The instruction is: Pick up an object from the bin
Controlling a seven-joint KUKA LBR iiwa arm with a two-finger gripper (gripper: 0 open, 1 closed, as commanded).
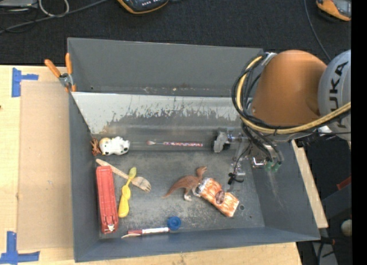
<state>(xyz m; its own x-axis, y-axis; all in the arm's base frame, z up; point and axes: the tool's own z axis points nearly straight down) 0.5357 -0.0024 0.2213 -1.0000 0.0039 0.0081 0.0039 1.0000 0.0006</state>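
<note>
- The arm's orange cover (287,89) rises nearest the camera, over the right side of the bin (160,74).
- Far left on the floor lies a red bar (106,198), with a white toy (114,145) above it by the back wall.
- Just right of the bar are a yellow brush (125,195) and, by the front wall, a pen (146,232) with a blue cap (174,222) at its end.
- In the middle stands a brown dinosaur (184,184), touching an orange packet (219,196) at its right.
- The gripper (235,176) hangs low just beside the packet's upper right end; I cannot tell whether it is wide or narrow.
- My judgement is that this is the approach and the pick is not yet made.
- The next move calls for centring over the packet, clear of the dinosaur, then lowering and closing.
</note>
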